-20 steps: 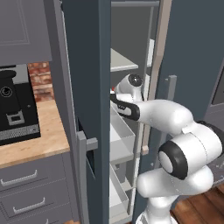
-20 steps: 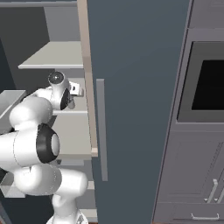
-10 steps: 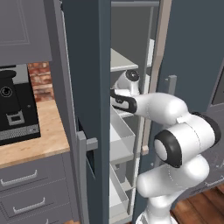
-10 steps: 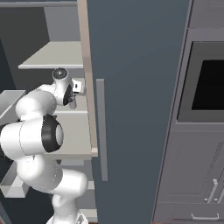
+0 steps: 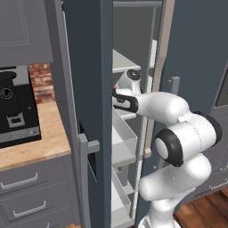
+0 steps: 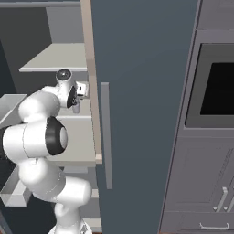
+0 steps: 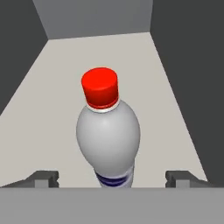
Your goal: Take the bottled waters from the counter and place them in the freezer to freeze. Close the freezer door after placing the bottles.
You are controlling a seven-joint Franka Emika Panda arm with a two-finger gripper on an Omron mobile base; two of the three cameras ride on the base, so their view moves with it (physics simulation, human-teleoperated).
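Standing upright on a pale grey shelf (image 7: 57, 83) inside the freezer (image 5: 84, 67), the water bottle (image 7: 108, 140) has a clear-grey rounded body, a bright red cap (image 7: 100, 87) and a thin blue band low on its body. It sits midway between the two fingertips (image 7: 43, 178) of the gripper (image 7: 111, 179), and there is a clear gap on each side, so the jaws are spread wide and hold nothing. Beyond the bottle, the shelf runs to the grey back wall, with dark walls on both sides. In the left base view the white arm (image 5: 164, 107) reaches into the compartment past the open freezer door (image 5: 89, 147). Far from the gripper, a black coffee machine (image 5: 15, 111) stands on the wooden counter (image 5: 40, 147).
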